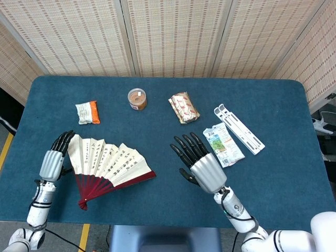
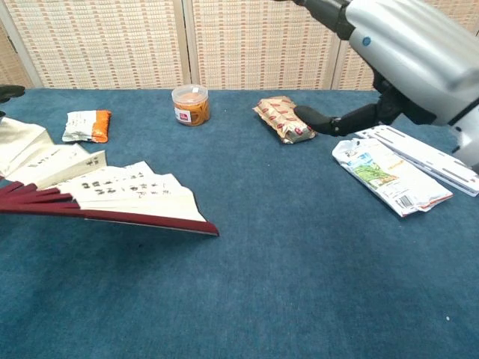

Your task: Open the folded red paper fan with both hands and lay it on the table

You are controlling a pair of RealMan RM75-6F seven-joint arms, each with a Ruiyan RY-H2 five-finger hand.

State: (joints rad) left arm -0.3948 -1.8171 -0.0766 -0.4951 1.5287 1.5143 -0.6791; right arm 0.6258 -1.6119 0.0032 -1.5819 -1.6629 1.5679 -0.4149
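Note:
The paper fan [image 1: 107,165] is spread open and tilted, its ribbed end still above the blue table [image 1: 157,205] at the front left, red ribs toward the front edge, cream leaf with writing facing up. The chest view shows the fan [image 2: 105,196] low at the left. My left hand [image 1: 54,160] sits right beside the fan's left edge with fingers straight and holds nothing; only a dark fingertip [image 2: 10,92] of it shows in the chest view. My right hand [image 1: 199,165] hovers to the right of the fan, apart from it, fingers spread and empty. It fills the upper right of the chest view [image 2: 404,52].
An orange and white packet [image 1: 87,112], a small round jar [image 1: 137,98] and a gold and red snack pack [image 1: 184,107] lie along the back. A green and white pouch [image 1: 223,146] and a white plastic strip [image 1: 239,128] lie just right of my right hand.

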